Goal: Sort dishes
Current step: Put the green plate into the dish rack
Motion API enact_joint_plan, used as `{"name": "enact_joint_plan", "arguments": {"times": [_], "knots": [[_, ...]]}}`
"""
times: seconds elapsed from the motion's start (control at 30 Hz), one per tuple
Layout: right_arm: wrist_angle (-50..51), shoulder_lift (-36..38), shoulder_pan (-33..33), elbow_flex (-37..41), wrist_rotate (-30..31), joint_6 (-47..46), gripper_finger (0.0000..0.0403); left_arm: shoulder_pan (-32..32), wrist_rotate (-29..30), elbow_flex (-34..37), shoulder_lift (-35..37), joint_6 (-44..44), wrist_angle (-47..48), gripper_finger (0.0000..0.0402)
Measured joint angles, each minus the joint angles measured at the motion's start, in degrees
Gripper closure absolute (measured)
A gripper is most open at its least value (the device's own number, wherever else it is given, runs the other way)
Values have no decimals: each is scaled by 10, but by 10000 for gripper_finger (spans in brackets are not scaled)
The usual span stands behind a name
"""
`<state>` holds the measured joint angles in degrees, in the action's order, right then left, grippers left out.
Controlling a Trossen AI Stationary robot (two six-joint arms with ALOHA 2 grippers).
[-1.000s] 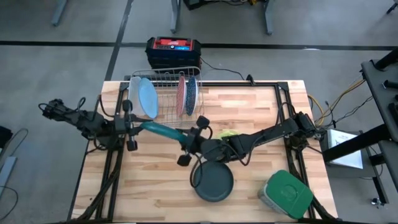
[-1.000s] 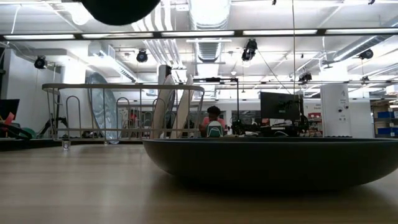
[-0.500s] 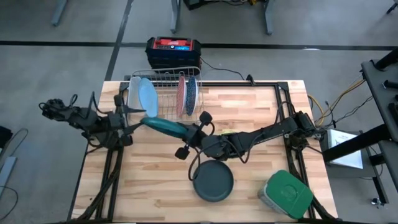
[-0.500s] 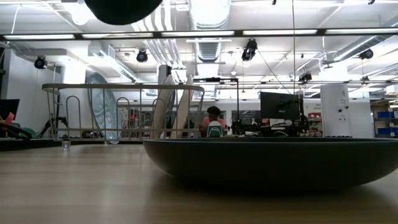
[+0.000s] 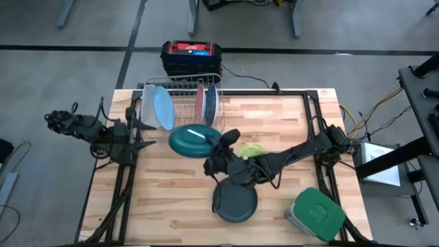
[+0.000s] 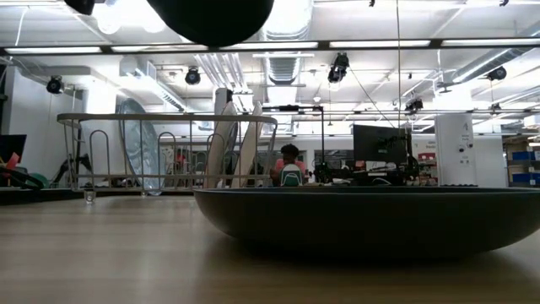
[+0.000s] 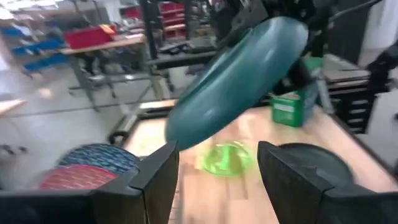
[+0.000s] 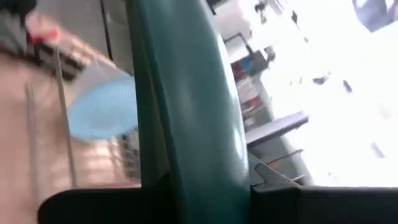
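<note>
A dark teal plate [image 5: 192,140] hangs in the air in front of the wire rack [image 5: 182,89], with my right gripper [image 5: 218,147] shut on it. It fills much of the right wrist view as the teal plate [image 7: 239,74] and shows as a dark round shape [image 6: 211,17] at the top of the low view. My left gripper [image 5: 144,134] stands open to the plate's left, apart from it. Light blue [image 5: 162,110], white [image 5: 147,103] and reddish [image 5: 200,104] plates stand on edge in the rack. A lime green dish [image 5: 250,149] and a dark bowl [image 5: 235,201] rest on the table. My right gripper pinches the teal plate's rim [image 8: 193,168] between its two fingers, at the edge nearest the table's right side [image 5: 211,144]. The fingers come in about level from the right. The plate is lifted clear of the table and tilted, its face partly upward.
A square container with a green lid [image 5: 315,214] sits at the near right corner. A red and black box [image 5: 191,56] stands beyond the table's far edge, behind the rack. Bare wood lies at the near left [image 5: 164,206].
My left gripper has opened, let go of the teal plate and drawn back toward the table's left edge. My right gripper has rolled, and the plate, edge-on a second ago, now shows its face from above, held by the right gripper alone.
</note>
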<state>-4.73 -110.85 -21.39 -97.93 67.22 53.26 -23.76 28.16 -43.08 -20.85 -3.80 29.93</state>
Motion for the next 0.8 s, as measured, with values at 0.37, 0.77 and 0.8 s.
{"name": "enact_joint_plan", "arguments": {"times": [0.37,0.77,0.8], "knots": [[2,0,-47,2,-264,298,387,0,-3,14,12,21,-5,194],[-1,0,-67,19,-311,568,387,-1,-173,81,11,67,-83,194],[-1,0,-66,19,-311,569,387,0,-172,81,11,75,-84,194]]}}
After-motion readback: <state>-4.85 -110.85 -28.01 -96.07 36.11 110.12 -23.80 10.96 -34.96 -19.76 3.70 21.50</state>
